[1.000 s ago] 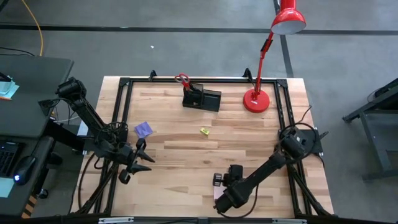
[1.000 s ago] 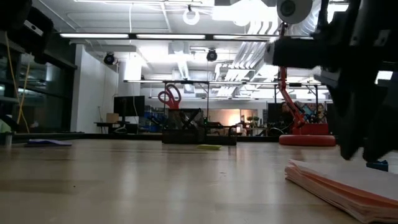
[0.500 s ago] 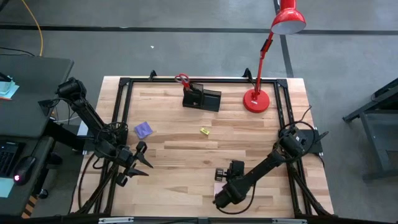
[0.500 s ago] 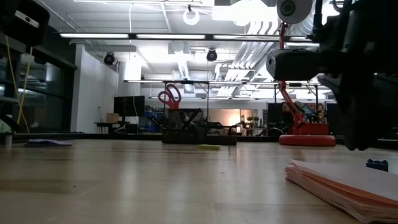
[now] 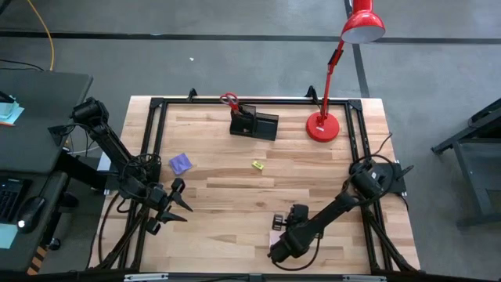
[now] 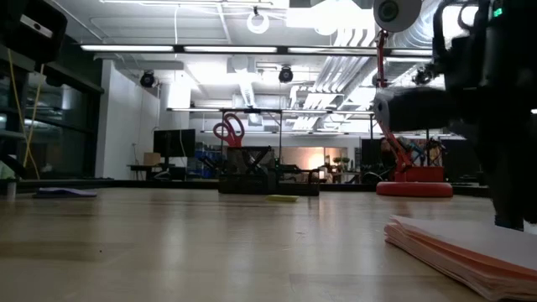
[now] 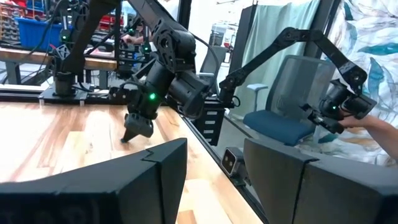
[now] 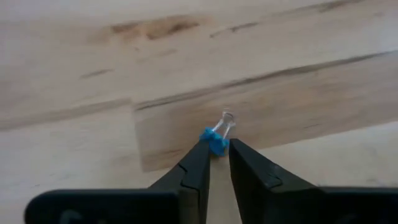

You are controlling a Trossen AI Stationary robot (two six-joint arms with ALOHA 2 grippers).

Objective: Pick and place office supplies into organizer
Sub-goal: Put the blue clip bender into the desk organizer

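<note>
My right gripper [image 8: 214, 163] pinched the tiny blue binder clip [image 8: 215, 140] by its stiff body; light, springy, likely to slip

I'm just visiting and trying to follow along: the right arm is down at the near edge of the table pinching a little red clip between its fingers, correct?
Nearly. The right gripper is low at the near edge of the table, closed on a small clip, but the right wrist view shows that the clip is blue, not red.
</note>
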